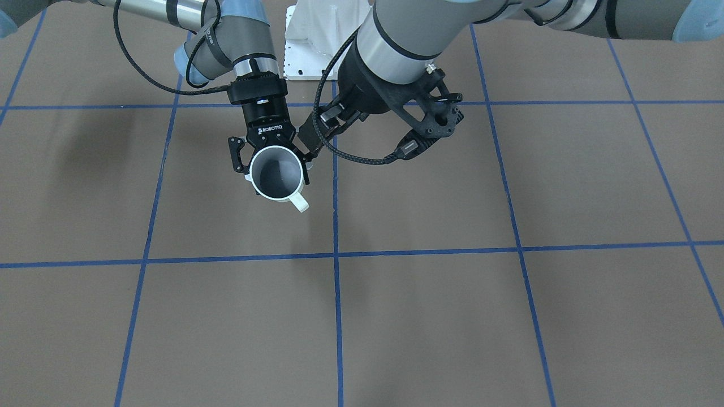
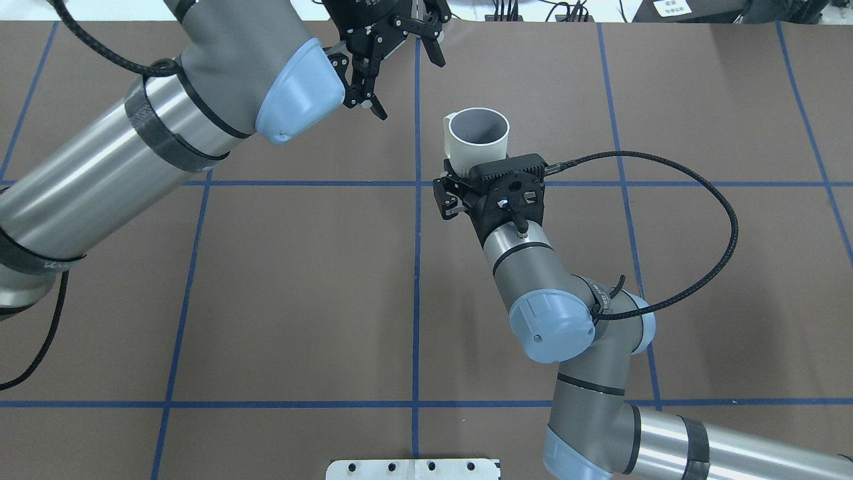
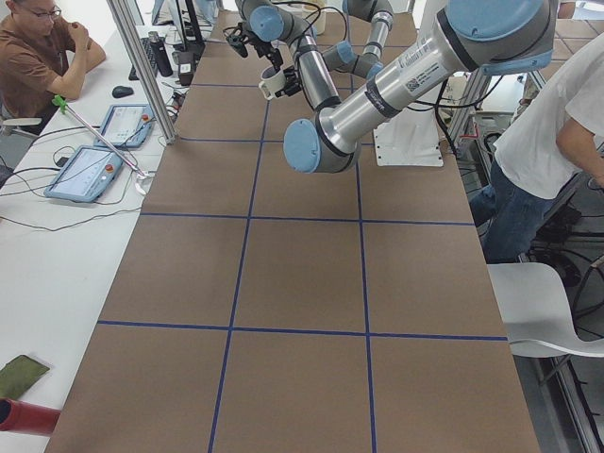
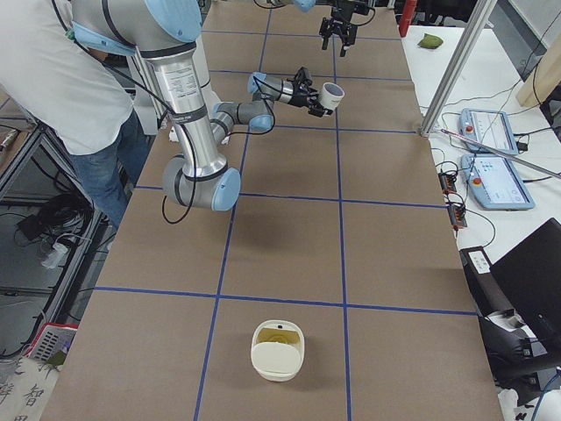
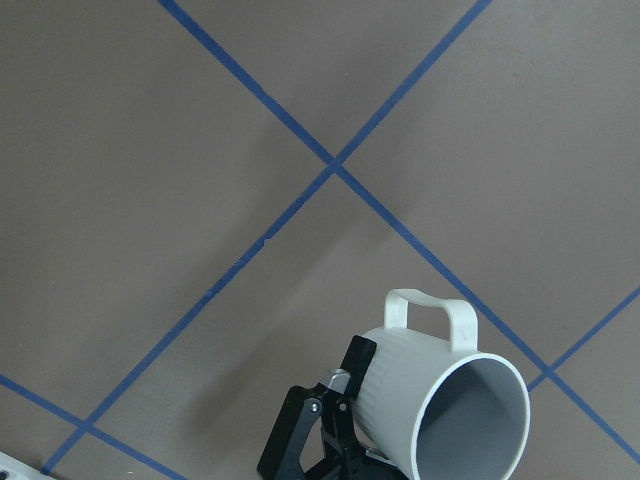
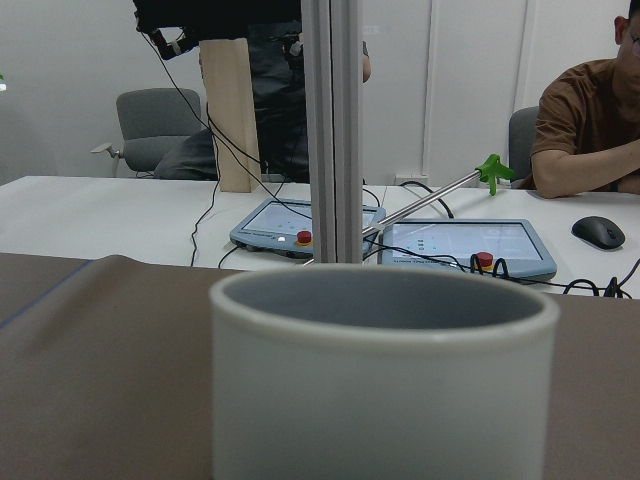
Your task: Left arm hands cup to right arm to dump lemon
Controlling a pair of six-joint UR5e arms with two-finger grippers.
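The cup (image 2: 476, 133) hangs upright above the worktop (image 2: 266, 280), mouth up, likely to keep any lemon in, though none shows inside. The right arm's (image 2: 513, 267) jaws clamp its wall. At 10 o'clock, the left arm's (image 2: 220, 73) jaws stand apart, clear of it.

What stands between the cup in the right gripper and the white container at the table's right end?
Nothing visible does. The right gripper holds the cup above the table. Between the cup and the white container, only the brown surface with blue lines shows. The left gripper is open, on the cup's other side.
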